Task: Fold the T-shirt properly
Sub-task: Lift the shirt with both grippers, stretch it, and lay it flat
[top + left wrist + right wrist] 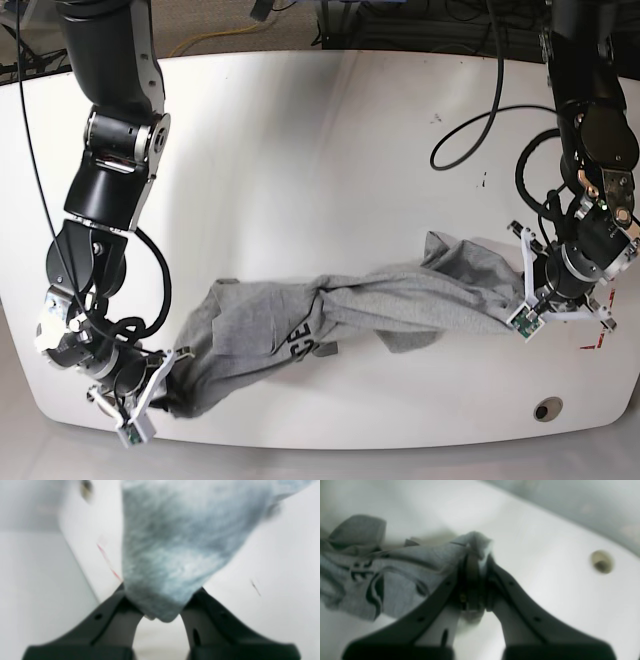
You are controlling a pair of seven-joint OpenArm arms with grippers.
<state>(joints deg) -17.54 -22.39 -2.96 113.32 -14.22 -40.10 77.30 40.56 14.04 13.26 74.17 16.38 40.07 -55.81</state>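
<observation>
Currently both grippers were clamped on the shirt: left gripper on one end, right gripper on the other, cloth stretched twisted across the table.

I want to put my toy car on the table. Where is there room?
The widest bare patch is the far half of the white table, between the two arms, above the T-shirt. The near strip is crowded: the shirt stretches across it, with the left hand and right hand each shut on an end.
</observation>
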